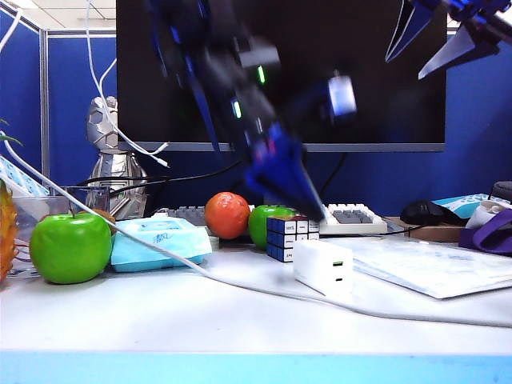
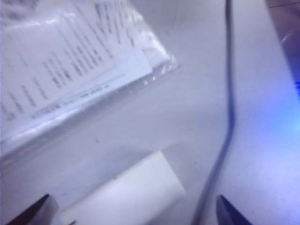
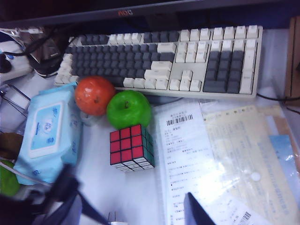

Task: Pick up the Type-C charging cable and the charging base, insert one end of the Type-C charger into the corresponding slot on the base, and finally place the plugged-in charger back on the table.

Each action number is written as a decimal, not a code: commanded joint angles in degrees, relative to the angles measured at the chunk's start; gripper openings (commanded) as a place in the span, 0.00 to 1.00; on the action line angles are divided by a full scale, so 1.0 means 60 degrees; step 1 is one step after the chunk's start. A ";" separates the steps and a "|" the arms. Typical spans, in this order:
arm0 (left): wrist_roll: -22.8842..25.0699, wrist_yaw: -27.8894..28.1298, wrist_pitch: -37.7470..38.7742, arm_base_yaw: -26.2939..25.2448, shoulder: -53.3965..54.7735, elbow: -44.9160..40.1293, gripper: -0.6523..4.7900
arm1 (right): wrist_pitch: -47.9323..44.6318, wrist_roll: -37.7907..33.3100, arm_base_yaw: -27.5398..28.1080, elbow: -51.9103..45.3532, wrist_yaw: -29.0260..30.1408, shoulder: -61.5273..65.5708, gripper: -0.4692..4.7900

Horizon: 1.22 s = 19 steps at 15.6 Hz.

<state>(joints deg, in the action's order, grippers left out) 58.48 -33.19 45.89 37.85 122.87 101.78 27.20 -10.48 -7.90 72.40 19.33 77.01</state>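
A small glossy white charging base [image 1: 323, 267], a rounded rectangular block, lies on its side on the smooth white tabletop [image 1: 160, 320], its long axis running front to back, with two port openings on the face turned toward the exterior camera. It sits just in front of a puzzle cube [image 1: 288, 237] and beside a clear plastic sleeve of printed papers [image 1: 436, 268]. A thick greyish-white cord [image 1: 240, 284] stretches across the tabletop next to it. The left pincer [image 2: 133, 211], dark and pointed, hovers just above the block, fingers spread wide and empty. The right pincer [image 1: 436, 40] hangs high at upper right, fingers spread, holding nothing.
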 commanded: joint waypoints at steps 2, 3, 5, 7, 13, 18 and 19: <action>0.0036 -0.0266 -0.0605 0.0178 0.0525 0.0033 1.00 | 0.0004 -0.0040 -0.0015 0.0033 0.0415 -0.0102 0.64; 0.0036 -0.0262 -0.0605 0.0193 0.0623 0.0033 1.00 | 0.0007 -0.0073 -0.0015 0.0033 0.0481 -0.0102 0.64; 0.0040 -0.0248 -0.0579 0.0193 0.0732 0.0033 1.00 | 0.0018 -0.0076 -0.0015 0.0033 0.0477 -0.0102 0.64; 0.0040 -0.0251 -0.0583 0.0189 0.0729 0.0033 1.00 | 0.0044 -0.0076 -0.0015 0.0029 0.0477 -0.0098 0.64; 0.0036 0.0506 -0.0306 0.0182 0.0729 0.0033 0.83 | 0.0033 -0.0076 -0.0015 0.0029 0.0474 -0.0098 0.64; -0.0758 0.1679 0.0040 0.0233 0.0725 0.0036 0.62 | 0.0029 -0.0076 -0.0015 0.0029 0.0474 -0.0098 0.64; -0.1009 0.1949 0.0062 0.0248 0.0725 0.0036 0.62 | 0.0029 -0.0076 -0.0015 0.0029 0.0474 -0.0098 0.64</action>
<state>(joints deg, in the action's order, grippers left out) 55.90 -24.77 45.89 39.11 127.46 101.80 27.94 -10.90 -7.92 72.40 21.93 76.69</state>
